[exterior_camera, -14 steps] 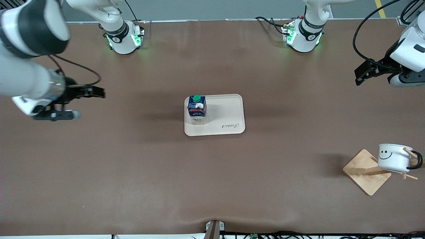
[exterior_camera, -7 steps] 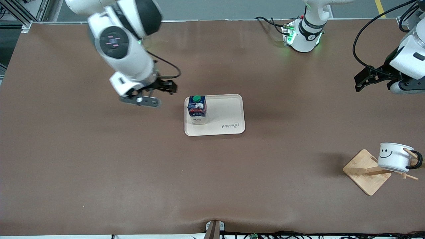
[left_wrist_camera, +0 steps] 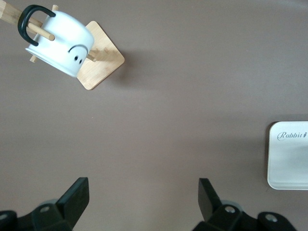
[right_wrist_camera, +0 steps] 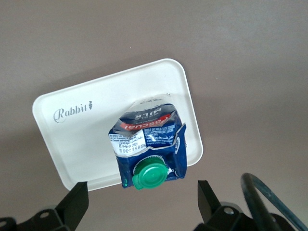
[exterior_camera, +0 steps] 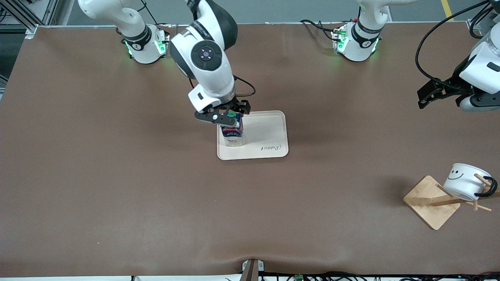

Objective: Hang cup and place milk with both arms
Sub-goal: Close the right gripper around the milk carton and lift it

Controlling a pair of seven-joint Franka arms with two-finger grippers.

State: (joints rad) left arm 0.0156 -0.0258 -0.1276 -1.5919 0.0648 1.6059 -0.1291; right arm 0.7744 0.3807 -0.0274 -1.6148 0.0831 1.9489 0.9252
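Over tray (exterior_camera: 269, 134): right gripper (exterior_camera: 226, 113) spread above milk carton (exterior_camera: 232, 130) | left gripper (exterior_camera: 429, 91) spread, waiting | risk: descending fingers clip green cap (right_wrist_camera: 150, 175), tipping carton

The milk (right_wrist_camera: 147, 144) is showing dark blue with a green cap (right_wrist_camera: 149, 176), a red band and white print. The tray (exterior_camera: 269, 134) under it is cream. The cup (exterior_camera: 463, 181) is white with a black smiley and handle, on a light wooden rack (exterior_camera: 427, 201).
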